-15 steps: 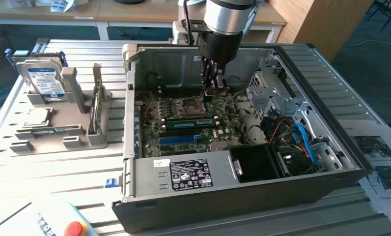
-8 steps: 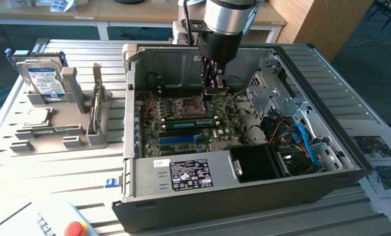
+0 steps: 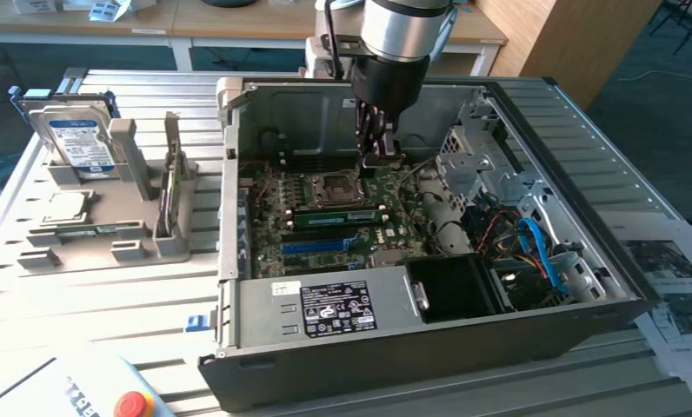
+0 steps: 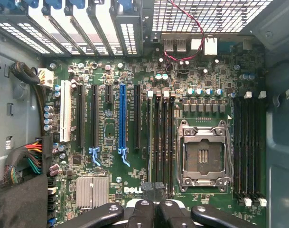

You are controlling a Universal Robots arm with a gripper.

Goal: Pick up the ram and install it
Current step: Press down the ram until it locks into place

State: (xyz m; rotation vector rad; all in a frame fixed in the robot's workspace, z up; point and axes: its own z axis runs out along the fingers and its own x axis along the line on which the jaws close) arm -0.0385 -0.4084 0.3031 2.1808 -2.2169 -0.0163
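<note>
Pressing into the motherboard [image 3: 335, 208], the closed end effector [image 3: 381, 156] grips nothing; misalignment could jam the slot.

Open computer case [image 3: 439, 261] lay on its side on the slatted worktop [image 3: 114, 295], motherboard [image 3: 335, 217] exposed. The arm reached down into the case, its claw [image 3: 377, 149] shut just above the board beside the empty processor socket [image 3: 332, 188]. At the exterior view's left, a grey holder [image 3: 103, 234] carried a hard drive [image 3: 77, 139], a ram [image 3: 172, 174] stick standing on edge, and a processor chip [image 3: 68, 207].
</note>
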